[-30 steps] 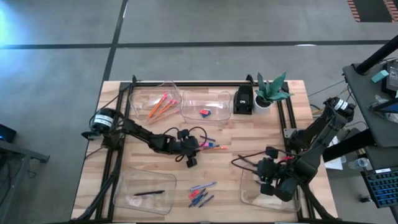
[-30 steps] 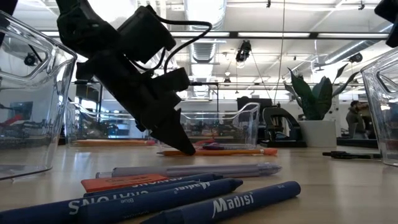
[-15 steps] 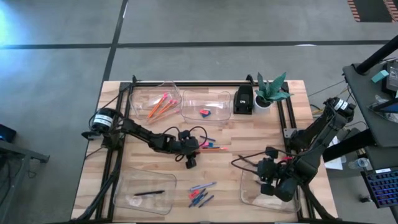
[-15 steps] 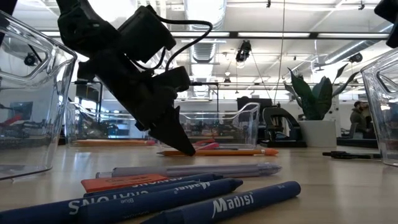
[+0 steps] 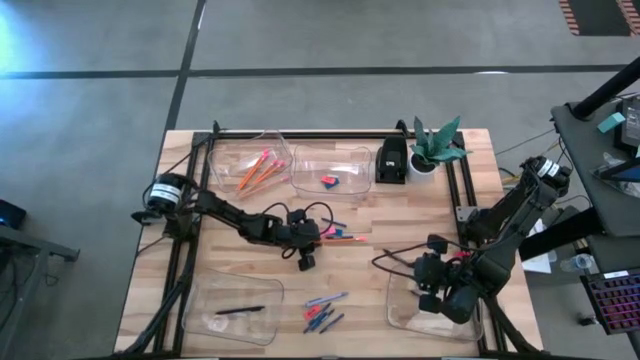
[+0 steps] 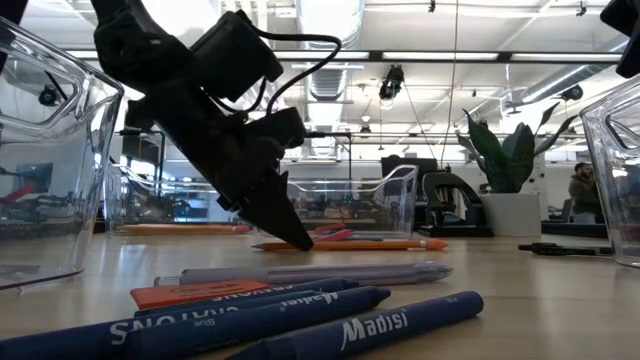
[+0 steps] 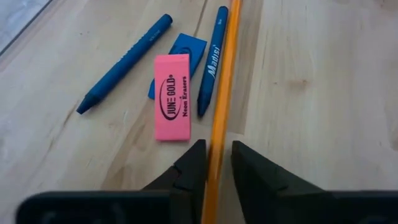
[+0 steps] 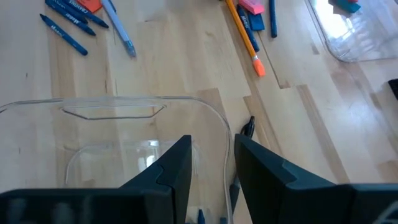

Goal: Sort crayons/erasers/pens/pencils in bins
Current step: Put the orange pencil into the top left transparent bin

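Note:
An orange pencil [image 7: 224, 81] lies flat on the wood at mid-table [image 5: 347, 238]. My left gripper [image 7: 216, 155] is closing on it, slanting down from the table's left [image 5: 322, 236]. Beside the pencil lie a pink eraser [image 7: 172, 96], a blue eraser [image 7: 186, 46] and two blue crayons [image 7: 124, 62]. My right gripper [image 8: 214, 162] hangs open with nothing in it over the near right bin [image 5: 405, 310]. The far left bin [image 5: 225, 155] holds pencils, the far middle bin [image 5: 345, 160] holds erasers, and the near left bin [image 5: 215, 295] holds a pen. My left gripper has its two fingers either side of the pencil's shaft [image 7: 213, 163], toward the end away from the pink tip [image 6: 437, 243]. The fingers slant down from the table's left, roughly in line with the pencil. The pencil lies along its whole length on the table.
Several loose crayons and a pen [image 5: 323, 312] lie near the front edge between the two near bins. A small black box [image 5: 391, 160] and a potted plant [image 5: 435, 145] stand at the far right. A black frame rail [image 5: 300, 133] runs along the far edge.
My left gripper has turned a little over the pencil, and its fingertip in the low view has shifted slightly along the table. The pencil lies where it was.

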